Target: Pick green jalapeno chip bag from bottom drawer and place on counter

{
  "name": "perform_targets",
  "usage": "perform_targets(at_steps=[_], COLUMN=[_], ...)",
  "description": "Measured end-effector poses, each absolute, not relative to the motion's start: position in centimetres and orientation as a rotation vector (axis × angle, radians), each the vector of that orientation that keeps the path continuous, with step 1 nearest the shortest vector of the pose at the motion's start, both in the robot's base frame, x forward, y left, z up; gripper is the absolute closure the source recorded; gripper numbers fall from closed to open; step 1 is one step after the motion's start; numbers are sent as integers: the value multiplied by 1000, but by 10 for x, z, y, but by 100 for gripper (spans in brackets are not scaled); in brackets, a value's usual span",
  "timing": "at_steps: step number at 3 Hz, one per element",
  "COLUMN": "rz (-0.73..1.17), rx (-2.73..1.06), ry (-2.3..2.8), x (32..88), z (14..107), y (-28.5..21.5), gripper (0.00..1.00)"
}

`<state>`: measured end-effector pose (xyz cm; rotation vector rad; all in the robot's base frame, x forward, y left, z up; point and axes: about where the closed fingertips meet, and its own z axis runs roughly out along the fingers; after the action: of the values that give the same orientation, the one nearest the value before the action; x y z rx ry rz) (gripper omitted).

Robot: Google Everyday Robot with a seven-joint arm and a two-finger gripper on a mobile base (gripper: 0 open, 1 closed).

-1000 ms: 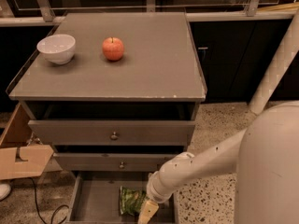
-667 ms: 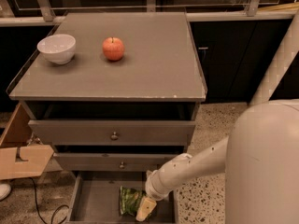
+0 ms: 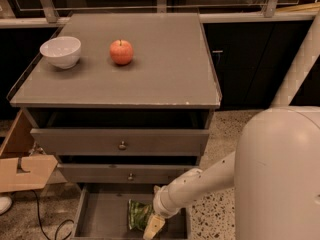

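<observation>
lying right of centre in the bottom drawer [image 3: 95, 219], the green jalapeno chip bag [image 3: 137, 213] is met at its right edge by the gripper [image 3: 153, 227], apparently set there for a grasp, its jaws open; bowl [image 3: 60, 51] and apple [image 3: 121, 52] are found at the counter's [image 3: 170, 64] rear left.

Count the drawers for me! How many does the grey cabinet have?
3. The top drawer and the middle drawer sit under the counter. The bottom drawer is pulled open and holds the green chip bag, with the gripper beside it.
</observation>
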<state>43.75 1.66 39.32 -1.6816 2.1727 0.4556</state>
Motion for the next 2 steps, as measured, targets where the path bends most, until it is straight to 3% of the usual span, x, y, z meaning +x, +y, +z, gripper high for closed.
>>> perform_targets(at_steps=[2], rz=[304], rx=[-1707], ry=[2120], x=[461], z=[346], y=[18], gripper=[0])
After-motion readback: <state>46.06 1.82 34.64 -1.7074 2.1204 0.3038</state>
